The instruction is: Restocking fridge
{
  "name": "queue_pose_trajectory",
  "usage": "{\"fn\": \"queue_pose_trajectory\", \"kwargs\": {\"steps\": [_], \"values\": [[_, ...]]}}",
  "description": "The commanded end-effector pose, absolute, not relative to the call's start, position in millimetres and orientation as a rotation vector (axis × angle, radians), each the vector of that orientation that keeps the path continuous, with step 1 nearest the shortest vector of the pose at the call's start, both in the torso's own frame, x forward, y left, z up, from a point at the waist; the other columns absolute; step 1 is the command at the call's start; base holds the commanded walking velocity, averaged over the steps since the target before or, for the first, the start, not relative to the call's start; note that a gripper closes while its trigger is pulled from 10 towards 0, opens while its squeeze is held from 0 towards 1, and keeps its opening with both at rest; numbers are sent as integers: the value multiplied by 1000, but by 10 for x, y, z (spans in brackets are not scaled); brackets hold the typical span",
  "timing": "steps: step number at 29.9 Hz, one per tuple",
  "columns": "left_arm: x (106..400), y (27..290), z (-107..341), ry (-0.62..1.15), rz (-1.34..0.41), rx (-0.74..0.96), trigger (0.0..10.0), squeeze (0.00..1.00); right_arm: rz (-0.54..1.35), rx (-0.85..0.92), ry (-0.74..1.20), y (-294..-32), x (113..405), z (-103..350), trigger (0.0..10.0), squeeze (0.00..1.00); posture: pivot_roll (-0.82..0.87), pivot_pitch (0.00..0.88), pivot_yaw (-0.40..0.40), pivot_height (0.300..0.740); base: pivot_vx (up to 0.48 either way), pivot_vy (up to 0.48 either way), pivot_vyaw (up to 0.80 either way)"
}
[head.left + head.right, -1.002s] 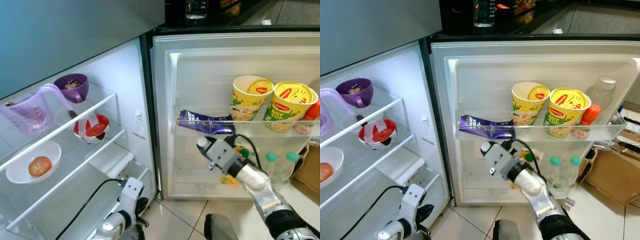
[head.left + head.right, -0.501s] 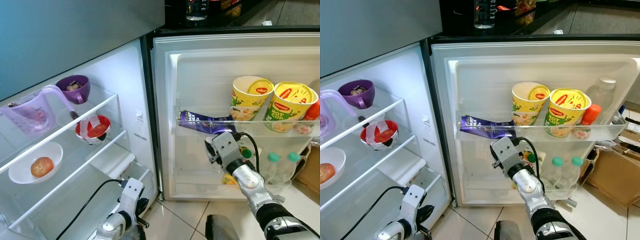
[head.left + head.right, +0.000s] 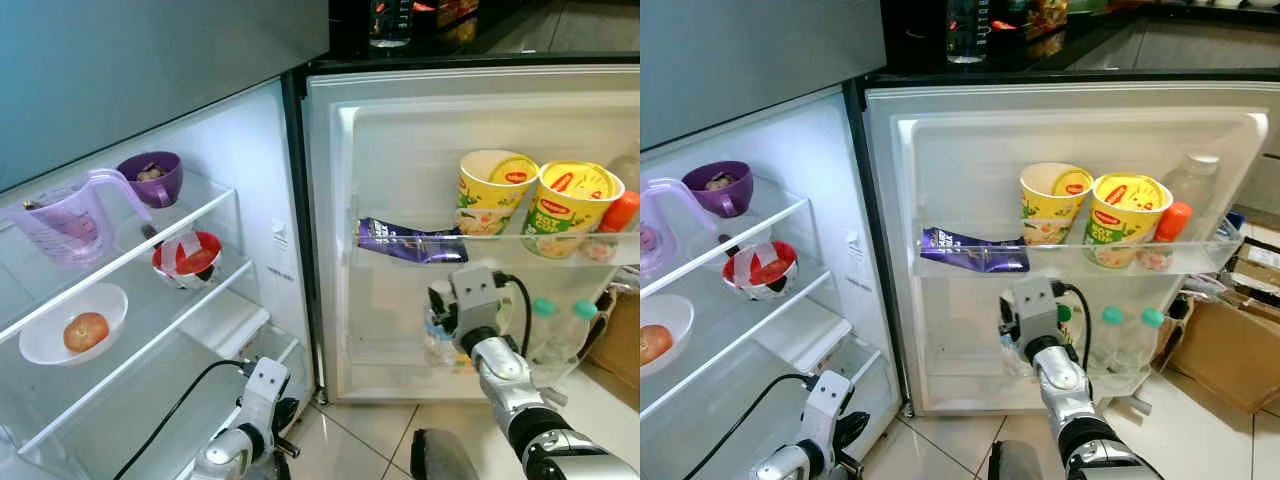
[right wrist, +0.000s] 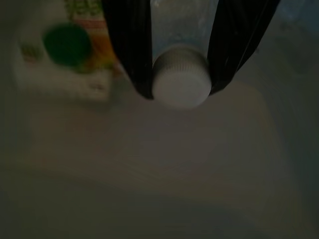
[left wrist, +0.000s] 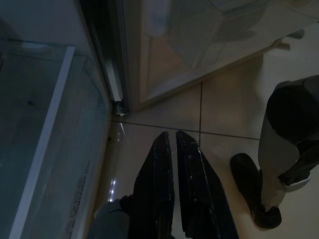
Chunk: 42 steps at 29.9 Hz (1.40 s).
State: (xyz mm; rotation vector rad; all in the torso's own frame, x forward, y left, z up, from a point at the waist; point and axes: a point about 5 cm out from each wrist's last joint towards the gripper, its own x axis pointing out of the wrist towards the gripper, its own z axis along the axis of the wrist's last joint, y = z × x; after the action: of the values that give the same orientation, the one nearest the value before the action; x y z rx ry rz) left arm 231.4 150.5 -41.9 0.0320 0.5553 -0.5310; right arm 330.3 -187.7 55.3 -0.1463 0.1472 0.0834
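Clear plastic, white-capped bottle (image 4: 180, 74): my right gripper (image 4: 180, 87) pinches its neck at the lower door shelf (image 3: 970, 368), beside a green-capped juice carton (image 4: 67, 50). I judge it slick and light, best held just under the cap. Left gripper (image 5: 172, 149) hangs closed over floor tiles (image 5: 224, 99).

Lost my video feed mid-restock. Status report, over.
Right gripper shut on white-capped bottle, at the lower door shelf. Left gripper shut, idle near the floor. Green-capped carton close alongside. Over.
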Motion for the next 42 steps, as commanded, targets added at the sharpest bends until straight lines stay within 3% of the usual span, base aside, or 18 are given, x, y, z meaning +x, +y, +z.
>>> {"fn": "queue_pose_trajectory", "kwargs": {"steps": [1,12,22,38,39,41,42], "values": [[2269,1482,-453,574,-541,36,10000,0,29,-93,168,-1946,3336,573,10000,0,-73,0,11,581,0,0,0],[2264,1473,-456,573,-542,33,10000,0,-49,9,236,-2029,3310,494,10000,0,-74,0,10,581,0,0,0],[2271,1469,-452,571,-542,34,10000,0,9,95,347,-1852,3275,352,10000,0,-74,0,11,581,0,0,0],[2261,1465,-459,574,-540,32,10000,0,58,117,334,-1762,3320,397,10000,0,-68,0,3,581,0,0,0],[2258,1462,-461,573,-541,32,10000,0,68,103,336,-1755,3320,396,10000,710,-69,0,3,581,0,0,0],[2257,1461,-461,573,-542,32,10000,0,71,87,332,-1750,3323,402,10000,886,-69,0,3,581,0,0,0],[2257,1461,-461,573,-542,32,10000,0,71,87,332,-1750,3323,402,10000,886,-69,0,3,581,0,0,0]]}}
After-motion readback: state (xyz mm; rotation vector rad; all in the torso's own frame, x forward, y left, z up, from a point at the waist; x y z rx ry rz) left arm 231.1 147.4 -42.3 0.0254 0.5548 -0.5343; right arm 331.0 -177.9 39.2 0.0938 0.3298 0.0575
